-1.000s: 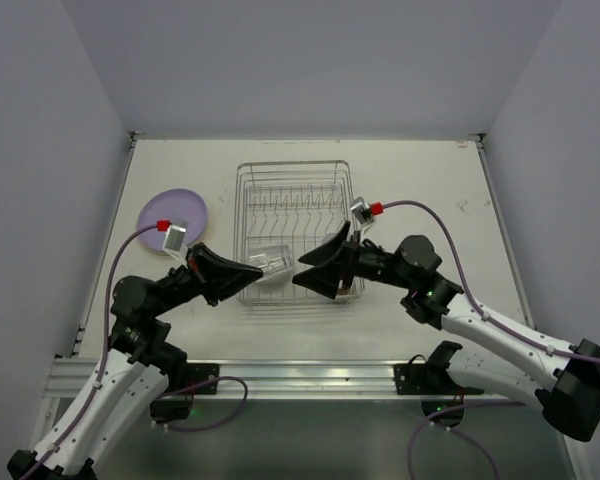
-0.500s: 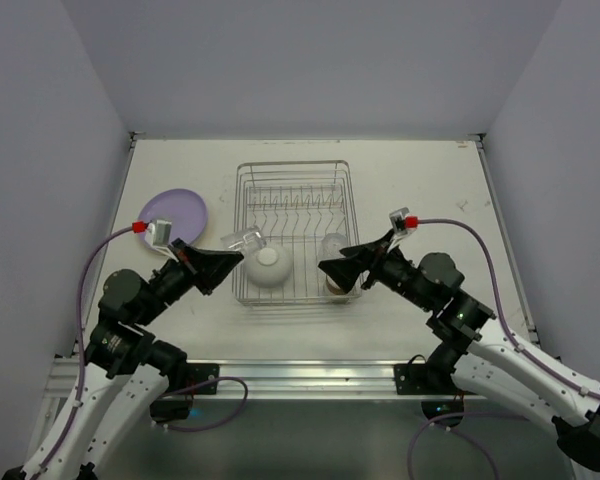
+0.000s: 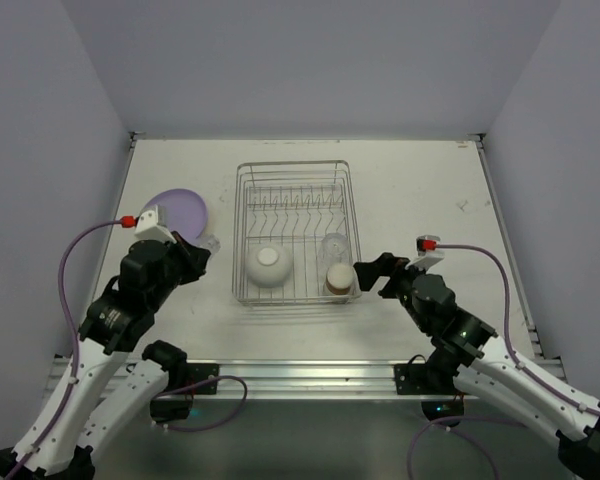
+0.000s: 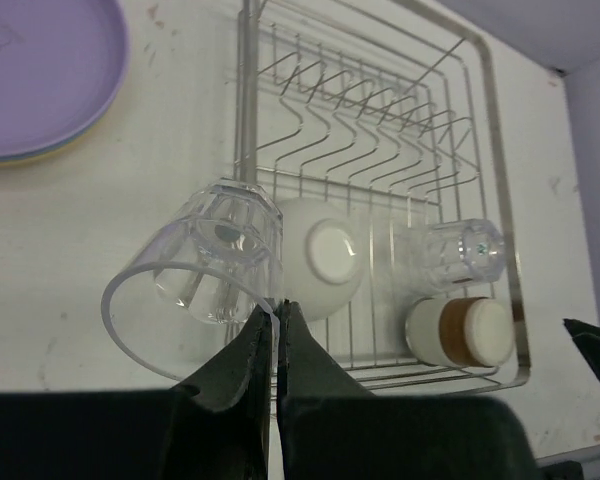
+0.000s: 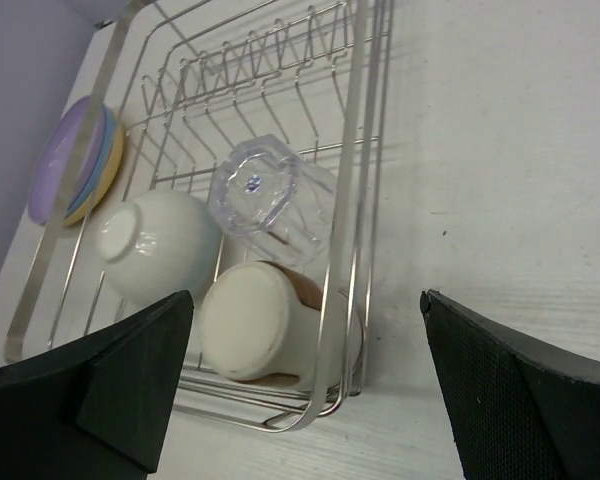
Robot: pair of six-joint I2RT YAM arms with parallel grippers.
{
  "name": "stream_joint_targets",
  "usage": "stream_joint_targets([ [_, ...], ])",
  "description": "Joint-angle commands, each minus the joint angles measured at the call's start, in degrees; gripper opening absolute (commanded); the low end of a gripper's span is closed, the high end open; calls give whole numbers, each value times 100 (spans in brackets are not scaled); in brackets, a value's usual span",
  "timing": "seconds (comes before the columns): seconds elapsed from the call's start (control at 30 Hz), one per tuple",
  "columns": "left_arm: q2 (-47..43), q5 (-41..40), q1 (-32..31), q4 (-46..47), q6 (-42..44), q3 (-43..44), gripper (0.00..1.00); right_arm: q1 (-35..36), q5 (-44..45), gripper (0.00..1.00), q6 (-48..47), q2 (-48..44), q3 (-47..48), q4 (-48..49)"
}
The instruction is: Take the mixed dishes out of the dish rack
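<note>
Both arms have pulled back from the silver wire dish rack (image 3: 292, 166) since a second ago. The left end effector (image 4: 276, 306) pinches a small clear glass (image 4: 205, 265) by its rim, left of the rack beside the purple round plate (image 3: 176, 208), mouth toward the arm. The right end effector (image 3: 372, 275) stands spread over bare tabletop (image 3: 425, 200) rightward.

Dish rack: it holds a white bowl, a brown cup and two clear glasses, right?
No, only one clear glass sits in the dish rack, with the white bowl and brown cup. The left wrist view shows the other glass pinched by the left gripper, beside the rack.
</note>
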Motion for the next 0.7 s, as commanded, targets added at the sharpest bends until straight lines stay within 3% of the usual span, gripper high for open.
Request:
stream_joint_targets([
  [0.0,287,-680,-16,-642,-190,324,0,6,988,99,465,58,167,-394],
  [0.17,725,-706,-16,-756,-339,411,0,6,1533,99,799,85,352,-1062],
  [0.3,1174,-943,-16,-924,-392,578,0,6,1577,99,712,-205,317,-1159],
  [0.67,2976,-662,115,-1170,-304,930,0,15,1534,99,509,-786,159,-1142],
])
